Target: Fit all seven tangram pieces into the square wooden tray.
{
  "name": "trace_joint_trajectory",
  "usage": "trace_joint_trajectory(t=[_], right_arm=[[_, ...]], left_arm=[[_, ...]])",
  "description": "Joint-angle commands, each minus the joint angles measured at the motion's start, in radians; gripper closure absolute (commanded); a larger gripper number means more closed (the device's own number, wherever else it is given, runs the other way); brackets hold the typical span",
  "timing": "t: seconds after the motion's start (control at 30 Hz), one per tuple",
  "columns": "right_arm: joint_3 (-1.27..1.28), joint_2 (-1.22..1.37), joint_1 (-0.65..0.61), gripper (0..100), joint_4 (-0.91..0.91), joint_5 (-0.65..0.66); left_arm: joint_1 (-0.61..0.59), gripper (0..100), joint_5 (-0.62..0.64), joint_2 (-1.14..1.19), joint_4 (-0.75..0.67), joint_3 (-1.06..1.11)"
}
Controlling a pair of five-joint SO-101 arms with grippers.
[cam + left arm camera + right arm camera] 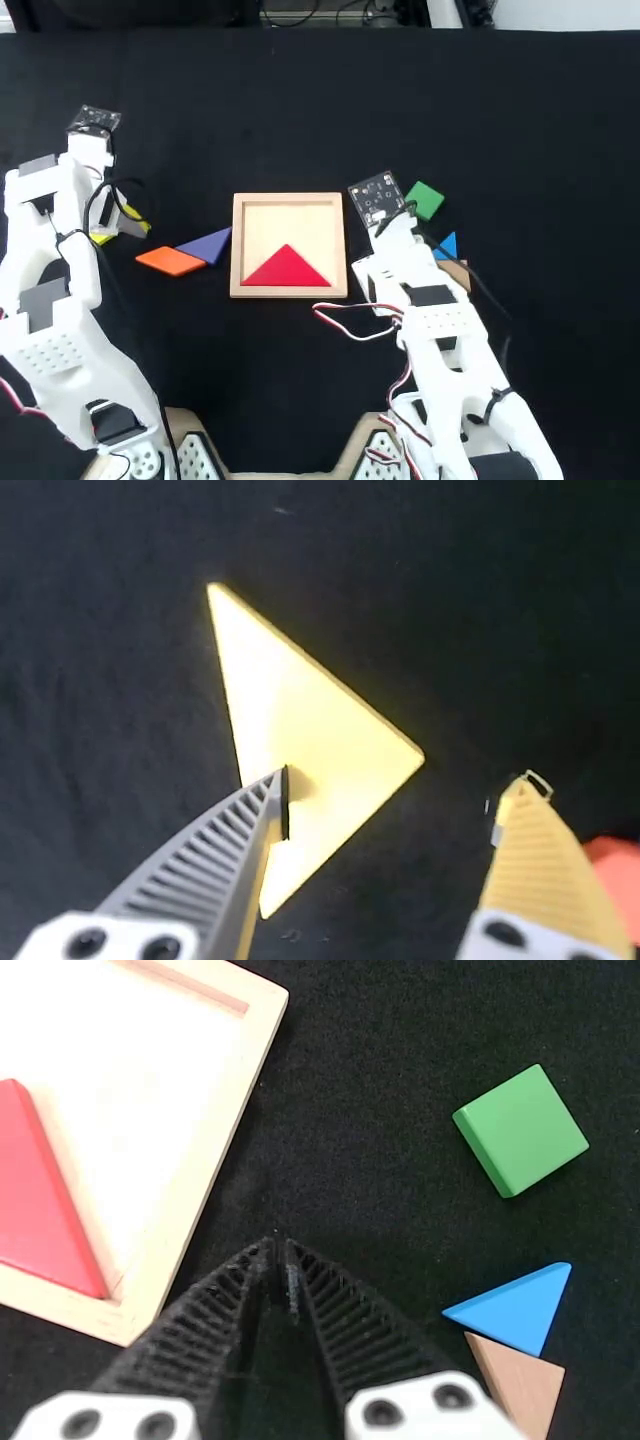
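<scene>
The square wooden tray (pixel 239 246) lies mid-table with a red triangle (pixel 287 268) inside it, against the near rim. My left gripper (pixel 400 795) is open over a yellow triangle (pixel 300 730): the grey finger (pixel 262 815) rests on the piece, the other stands off its corner. My right gripper (pixel 278 1260) is shut on nothing, just outside the tray's rim (pixel 215 1160) near the red triangle (pixel 30 1190). Beyond it lie a green square (pixel 520 1130), a blue triangle (pixel 515 1305) and a tan triangle (pixel 515 1385).
An orange parallelogram (pixel 170 260) and a purple triangle (pixel 207 245) touch each other just left of the tray. The yellow triangle (pixel 103 238) is at the far left under the left arm. The right arm (pixel 410 290) hides part of the tan triangle. A black cloth covers the table.
</scene>
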Motion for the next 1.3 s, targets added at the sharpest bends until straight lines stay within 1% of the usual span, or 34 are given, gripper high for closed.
trace_joint_trajectory(t=[0.0,0.07,0.2,0.37,0.6,0.97,1.1,1.27], right_arm=[[-0.007,-0.028,-0.015,98.5,-0.011,0.011],[-0.007,-0.028,-0.015,98.5,-0.011,0.011],[-0.007,-0.028,-0.015,98.5,-0.011,0.011],[-0.007,-0.028,-0.015,98.5,-0.011,0.011],[-0.007,-0.028,-0.015,98.5,-0.011,0.011],[-0.007,-0.028,-0.015,98.5,-0.011,0.011],[-0.007,-0.028,-0.015,98.5,-0.011,0.011],[-0.007,-0.028,-0.015,98.5,-0.011,0.011]], left_arm=[[-0.005,66,0.209,-0.057,-0.014,-0.071],[-0.005,66,0.261,-0.057,-0.032,-0.073],[-0.005,66,0.222,-0.055,-0.075,-0.062],[-0.005,66,0.173,-0.052,-0.075,-0.062],[-0.005,66,0.103,0.040,-0.077,-0.073],[-0.042,66,0.091,0.066,-0.074,-0.102],[-0.050,66,0.041,0.068,-0.072,-0.094],[-0.041,66,0.038,0.068,-0.080,-0.074]])
